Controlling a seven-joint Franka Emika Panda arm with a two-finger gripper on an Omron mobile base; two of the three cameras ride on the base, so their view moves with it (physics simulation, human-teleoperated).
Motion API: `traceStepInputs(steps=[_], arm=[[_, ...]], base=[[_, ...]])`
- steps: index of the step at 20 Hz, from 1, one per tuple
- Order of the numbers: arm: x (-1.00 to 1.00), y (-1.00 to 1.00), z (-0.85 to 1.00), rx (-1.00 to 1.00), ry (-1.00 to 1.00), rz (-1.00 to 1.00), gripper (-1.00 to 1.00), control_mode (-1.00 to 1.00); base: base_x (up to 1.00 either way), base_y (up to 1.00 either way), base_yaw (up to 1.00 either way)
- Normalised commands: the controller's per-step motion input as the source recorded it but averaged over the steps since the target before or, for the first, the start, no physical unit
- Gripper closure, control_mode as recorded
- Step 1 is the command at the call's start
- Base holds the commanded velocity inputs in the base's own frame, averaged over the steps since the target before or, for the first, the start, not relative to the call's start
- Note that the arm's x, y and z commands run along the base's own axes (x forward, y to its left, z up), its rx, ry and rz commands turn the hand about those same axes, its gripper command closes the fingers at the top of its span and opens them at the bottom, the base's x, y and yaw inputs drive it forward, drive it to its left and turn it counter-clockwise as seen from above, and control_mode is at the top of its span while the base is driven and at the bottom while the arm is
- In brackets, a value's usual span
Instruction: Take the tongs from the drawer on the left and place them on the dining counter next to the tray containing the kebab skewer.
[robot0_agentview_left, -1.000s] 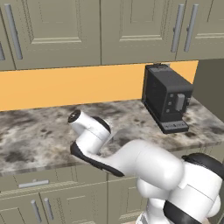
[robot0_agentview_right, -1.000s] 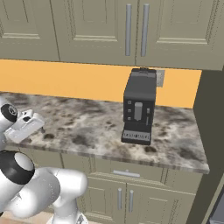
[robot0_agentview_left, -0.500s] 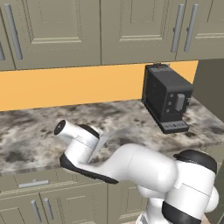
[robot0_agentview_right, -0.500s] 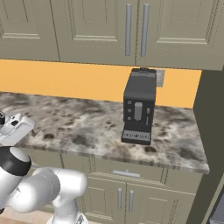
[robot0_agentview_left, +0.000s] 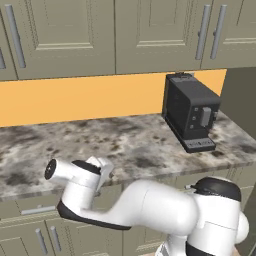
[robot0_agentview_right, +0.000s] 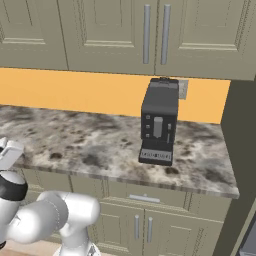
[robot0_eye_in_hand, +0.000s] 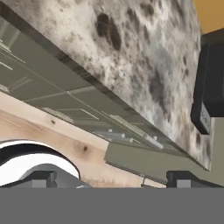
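My gripper (robot0_eye_in_hand: 111, 181) is open, and nothing sits between the two dark fingertips (robot0_eye_in_hand: 43, 179) at the bottom of the hand view. In the left base view the gripper (robot0_agentview_left: 104, 167) hangs at the front edge of the wall counter (robot0_agentview_left: 130, 145), left of the middle. The drawer (robot0_agentview_left: 35, 210) with its silver bar handle lies below and left of it, its front shut. The tongs are hidden. The dining counter, the tray and the kebab skewer are out of view.
A black coffee machine (robot0_agentview_left: 191, 111) stands at the right end of the wall counter (robot0_agentview_right: 100, 145). Upper cabinets (robot0_agentview_left: 115, 35) hang above an orange backsplash. Another drawer (robot0_agentview_right: 144, 198) and cabinet doors sit under the counter. The hand view looks past the counter edge at a wooden floor (robot0_eye_in_hand: 52, 135).
The arm has swung left and down. The gripper came off the counter top to its front edge. The base and the scene have stayed put, and the jaws are as wide as before.
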Motion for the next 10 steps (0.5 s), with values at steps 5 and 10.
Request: traceStepInputs(steps=[5, 10], arm=[[-0.12, 0.05, -0.05, -0.06, -0.11, 0.20, -1.00, -1.00], [-0.01, 0.02, 0.00, -0.05, 0.00, 0.22, -1.00, -1.00]], base=[[0.00, 0.00, 0.00], [0.00, 0.00, 0.00]])
